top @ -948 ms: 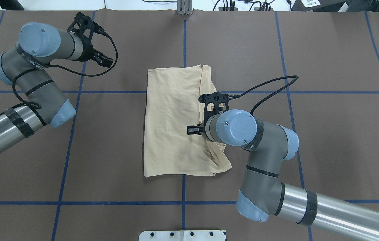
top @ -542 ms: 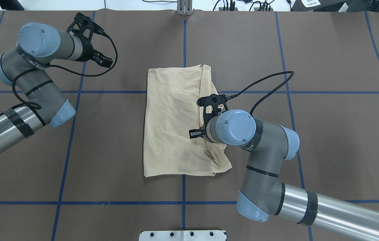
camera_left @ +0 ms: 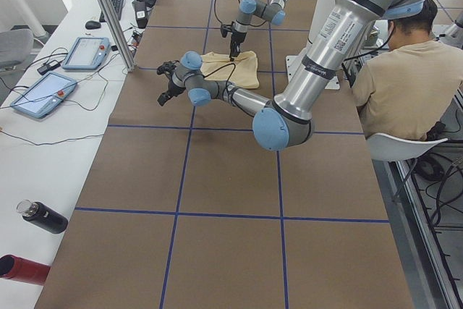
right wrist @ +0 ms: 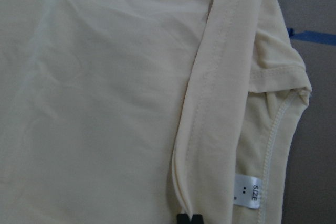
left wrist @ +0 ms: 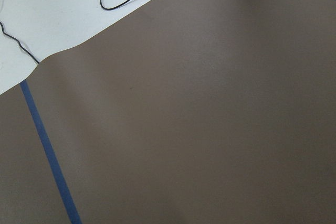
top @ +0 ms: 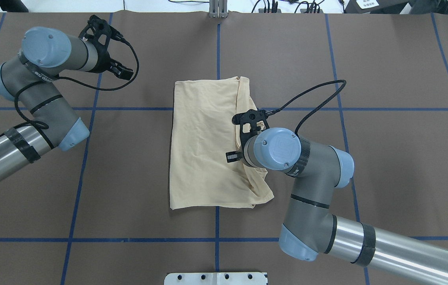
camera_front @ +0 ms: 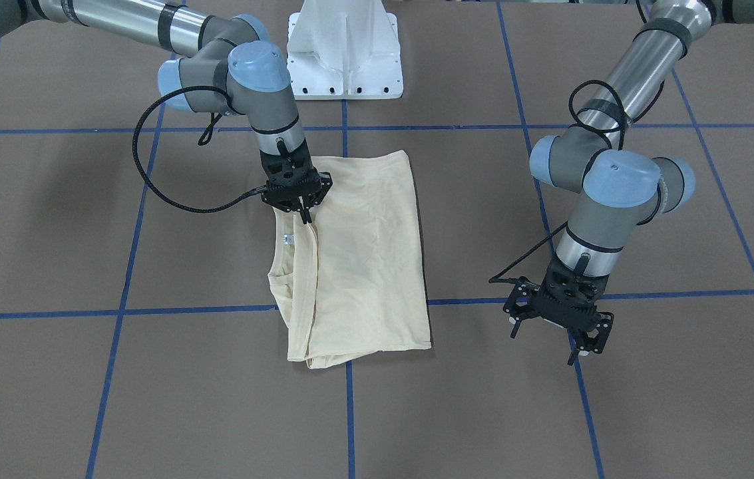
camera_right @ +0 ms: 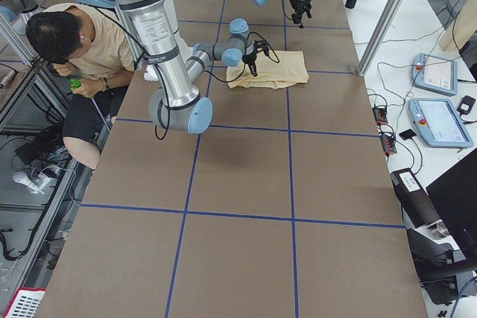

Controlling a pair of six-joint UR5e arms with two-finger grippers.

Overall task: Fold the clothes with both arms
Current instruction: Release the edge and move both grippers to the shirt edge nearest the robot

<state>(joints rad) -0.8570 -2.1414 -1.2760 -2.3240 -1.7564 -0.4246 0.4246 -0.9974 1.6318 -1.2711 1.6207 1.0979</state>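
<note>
Left arm point(top: 30, 103), grey-silver jointed tube with light blue caps: well off to the left of the shirt. Its black two-finger left gripper point(top: 124, 72) hangs out past the shirt's far left corner, above the brown table cover with blue tape lines point(top: 137, 178). It touches nothing. The fingers look spread apart, and its wrist camera sees only table.

Centre: pale cream-yellow knit T-shirt point(top: 202, 150), folded to a tall rectangle, lying flat on the table, plain side up. The round neck band point(camera_front: 277, 283) and a small white size label point(right wrist: 253, 194) show along the shirt's right edge.

Right gripper point(camera_front: 307, 216), black, two-finger: down on that same right edge, roughly midway along the shirt. Its fingertips point(right wrist: 184, 219) are pressed together on a folded hem strip. Right arm point(top: 314, 190) comes in from the shirt's near right side.
</note>
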